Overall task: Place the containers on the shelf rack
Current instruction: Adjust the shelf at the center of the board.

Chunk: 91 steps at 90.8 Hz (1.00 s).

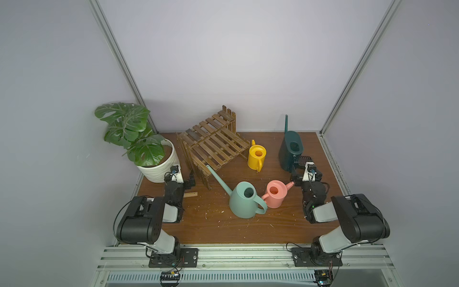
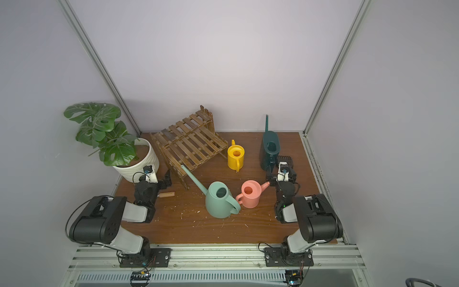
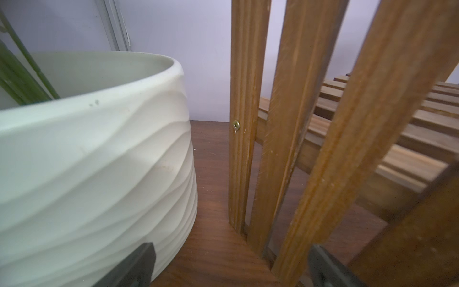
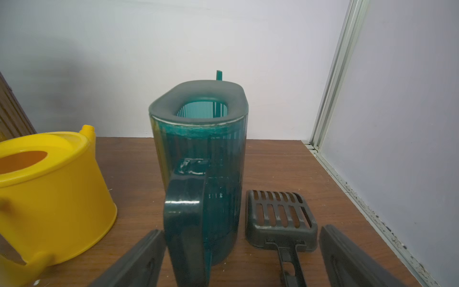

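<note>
Your shelf rack [image 1: 213,144] sits skewed at 11 o'clock on the counter [image 1: 223,231]. All four cans stand on the counter.

- **Yellow watering can** [image 1: 257,155]: just beside the rack's lower tier, at its 3 o'clock.
- **Dark-teal watering can** [image 1: 290,149]: at 3 o'clock of the yellow one, spout toward the back wall.
- **Mint-green watering can** [image 1: 244,202]: at the rack's 5 o'clock. Its long spout reaches the lower tier's front edge; contact you cannot judge.
- **Pink watering can** [image 1: 275,193]: just beside the mint one, at its 3 o'clock.

The right gripper [image 4: 246,263] is spread wide and holds nothing. It faces the teal can's handle, and a black slotted scoop [image 4: 278,234] lies between its fingers.

The left gripper [image 3: 231,270], equally wide and empty, sits between the white ribbed plant pot [image 1: 159,171] and the rack's end slats. A short wooden handle [image 1: 190,195] lies by the left arm.
</note>
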### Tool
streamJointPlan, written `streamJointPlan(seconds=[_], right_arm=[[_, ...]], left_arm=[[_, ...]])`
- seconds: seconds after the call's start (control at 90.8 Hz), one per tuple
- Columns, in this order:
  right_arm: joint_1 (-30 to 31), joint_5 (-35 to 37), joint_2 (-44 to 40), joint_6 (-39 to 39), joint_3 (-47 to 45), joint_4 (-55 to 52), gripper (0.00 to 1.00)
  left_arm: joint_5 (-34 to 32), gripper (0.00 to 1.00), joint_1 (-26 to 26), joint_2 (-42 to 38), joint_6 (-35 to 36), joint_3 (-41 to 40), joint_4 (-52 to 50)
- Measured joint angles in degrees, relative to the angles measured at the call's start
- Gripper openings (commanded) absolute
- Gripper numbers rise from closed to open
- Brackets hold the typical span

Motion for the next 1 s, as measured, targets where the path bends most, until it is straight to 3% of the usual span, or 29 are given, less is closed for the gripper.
streamJointPlan(seconds=[0.638, 0.815, 1.002], right_arm=[[0.0, 0.0, 0.0, 0.0, 0.0, 0.2, 0.99], [0.0, -0.5, -7.0, 0.0, -1.4, -2.2, 0.99], [0.0, -1.1, -22.3, 2.1, 0.3, -15.4, 0.99]], left_arm=[[-0.4, 0.98, 0.0, -1.3, 0.0, -0.1, -1.0], [-5.1, 0.98, -1.0, -16.0, -1.4, -2.8, -4.2], [-15.4, 0.98, -5.0, -36.5, -9.4, -3.5, -16.8]])
